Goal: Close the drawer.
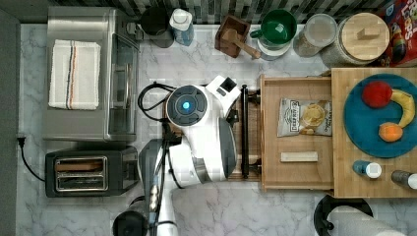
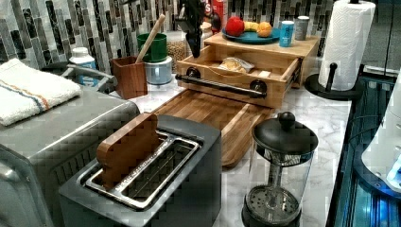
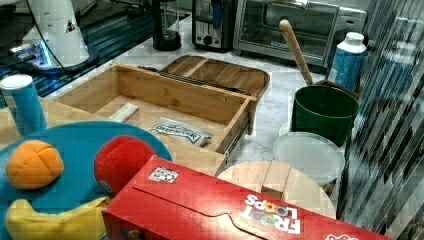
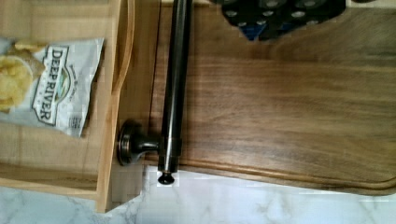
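Hovering above the dark, smooth-grained cutting board (image 4: pixel 289 102), my gripper (image 2: pixel 194 33) holds nothing; its fingers are closed. Just beside it, the drawer (image 1: pixel 295 172) stands pulled open, pale wood with a black bar handle (image 4: pixel 175 88), a chip bag (image 1: pixel 304 117) inside.

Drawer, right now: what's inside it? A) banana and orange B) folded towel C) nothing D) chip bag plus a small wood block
D: the open drawer holds a Deep River chip bag and a small light wood block; the fruit sits on the blue plate on the slab above it.
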Robot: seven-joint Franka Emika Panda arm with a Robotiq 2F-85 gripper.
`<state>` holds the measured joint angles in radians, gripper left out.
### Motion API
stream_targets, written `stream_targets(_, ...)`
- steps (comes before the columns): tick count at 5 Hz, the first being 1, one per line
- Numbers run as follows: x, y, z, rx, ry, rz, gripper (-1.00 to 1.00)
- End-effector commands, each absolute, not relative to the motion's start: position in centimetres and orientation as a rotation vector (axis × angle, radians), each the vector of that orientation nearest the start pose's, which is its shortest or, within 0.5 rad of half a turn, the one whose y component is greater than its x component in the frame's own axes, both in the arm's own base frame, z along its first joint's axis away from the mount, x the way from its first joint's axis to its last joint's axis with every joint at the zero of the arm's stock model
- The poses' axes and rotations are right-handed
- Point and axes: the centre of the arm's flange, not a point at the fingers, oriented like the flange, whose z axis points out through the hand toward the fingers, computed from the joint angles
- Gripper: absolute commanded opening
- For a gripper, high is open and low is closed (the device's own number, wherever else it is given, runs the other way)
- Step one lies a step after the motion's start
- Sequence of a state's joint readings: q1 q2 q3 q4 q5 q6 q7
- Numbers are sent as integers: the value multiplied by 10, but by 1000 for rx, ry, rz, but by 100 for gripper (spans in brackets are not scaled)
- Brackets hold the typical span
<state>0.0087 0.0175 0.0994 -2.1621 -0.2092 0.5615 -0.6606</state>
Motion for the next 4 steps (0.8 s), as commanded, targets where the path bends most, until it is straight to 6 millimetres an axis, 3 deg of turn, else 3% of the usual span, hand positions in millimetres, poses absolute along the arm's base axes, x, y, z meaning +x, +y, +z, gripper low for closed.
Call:
stream_targets(1, 520, 45, 292, -3332, -112, 128, -100)
stream_targets(2, 517, 37, 279, -3337, -149, 64, -100)
stream_targets(4, 525, 7, 283, -3328, -280, 97, -100)
